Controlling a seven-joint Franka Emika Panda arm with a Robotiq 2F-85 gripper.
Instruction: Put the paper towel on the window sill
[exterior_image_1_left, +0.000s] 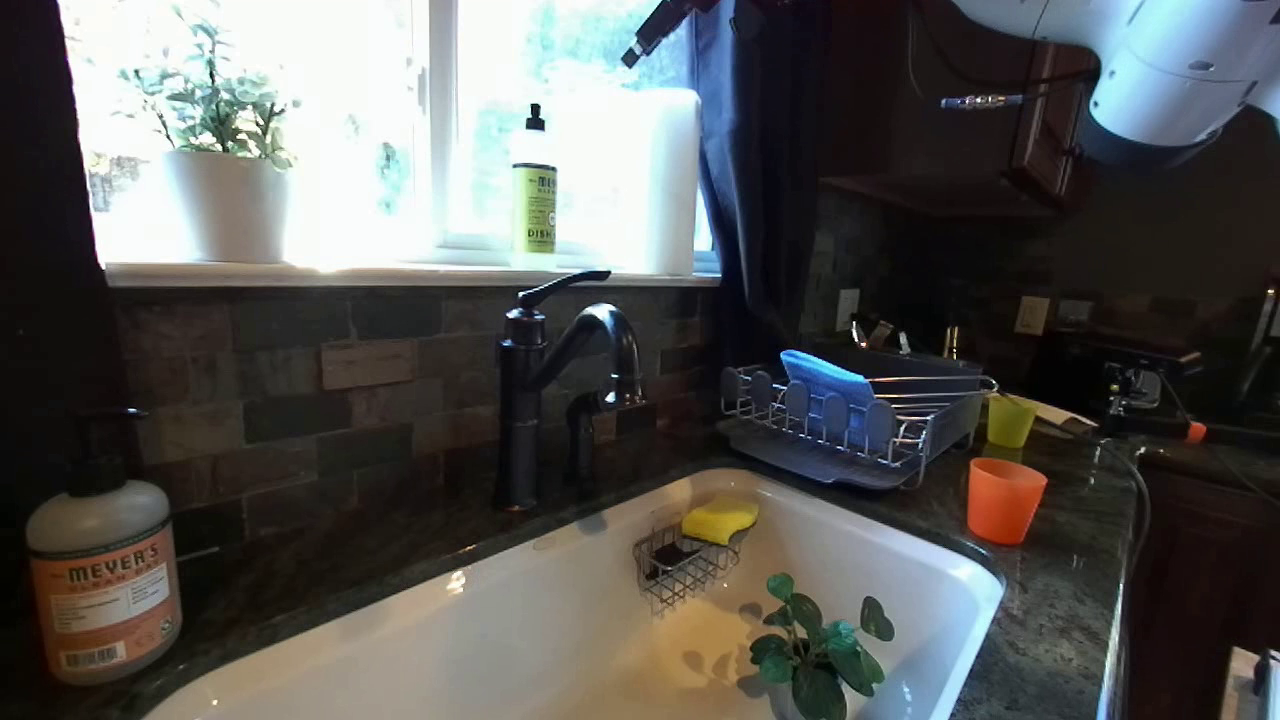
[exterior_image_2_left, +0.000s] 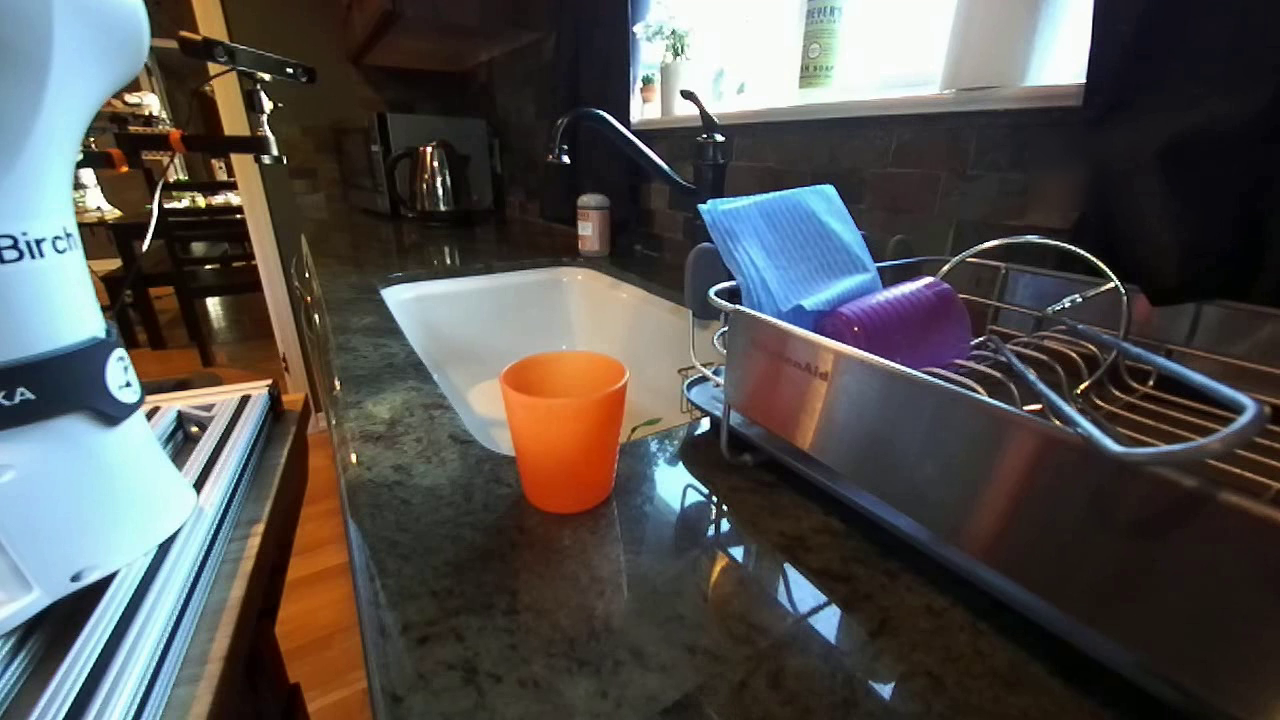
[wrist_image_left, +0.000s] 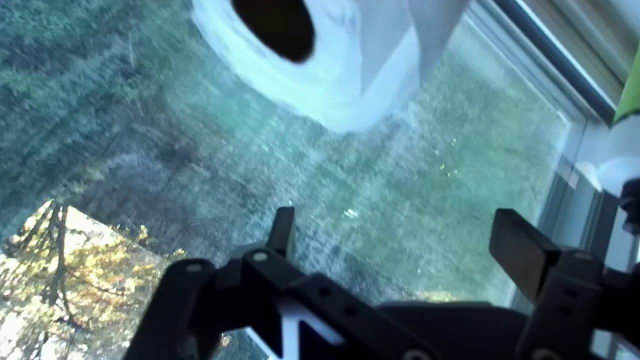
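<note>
The white paper towel (exterior_image_1_left: 672, 185) stands upright on the right end of the window sill (exterior_image_1_left: 400, 275), close to the dark curtain. An exterior view also shows the lower part of the roll (exterior_image_2_left: 985, 45) on the ledge (exterior_image_2_left: 960, 103), its top cut off. From above, the wrist view catches the roll's end (wrist_image_left: 340, 85) with its dark core hole. My gripper (wrist_image_left: 392, 225) is open, its jaws wide apart, with only window glass behind the gap. One dark finger (exterior_image_1_left: 655, 35) shows at the top edge of an exterior view, above the roll and apart from it.
A green-yellow soap bottle (exterior_image_1_left: 535, 205) stands just left of the roll, and a white plant pot (exterior_image_1_left: 228, 205) farther left. Below are the black faucet (exterior_image_1_left: 520, 410), the sink (exterior_image_1_left: 860, 560) and the dish rack (exterior_image_1_left: 850, 420). A dark curtain (exterior_image_1_left: 755, 180) hangs beside the roll.
</note>
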